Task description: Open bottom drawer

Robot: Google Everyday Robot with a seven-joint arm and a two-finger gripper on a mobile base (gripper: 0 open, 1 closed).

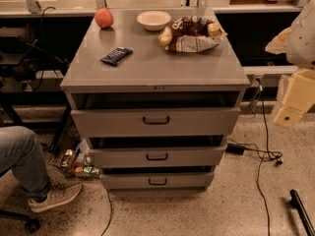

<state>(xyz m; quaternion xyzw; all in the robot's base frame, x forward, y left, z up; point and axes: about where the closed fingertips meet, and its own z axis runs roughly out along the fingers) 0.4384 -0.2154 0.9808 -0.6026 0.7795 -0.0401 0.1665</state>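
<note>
The bottom drawer (157, 181) is the lowest and smallest of three grey fronts on the metal cabinet (156, 77), and it has a small black bar handle (157, 181). A dark gap shows above its front panel. The mid-sized drawer (157, 157) and the tallest drawer (156, 120) sit above it. My gripper (294, 102), cream-coloured, hangs at the right edge of the view. It is beside the cabinet above the height of the top drawer, well apart from the bottom drawer's handle.
On the cabinet top lie an apple (104, 17), a white bowl (154, 19), a chip bag (191, 34) and a dark blue snack bar (116, 55). A person's leg and shoe (54, 196) are at the lower left. Cans (78, 163) lie beside the cabinet. Cables (263, 156) run on the floor at right.
</note>
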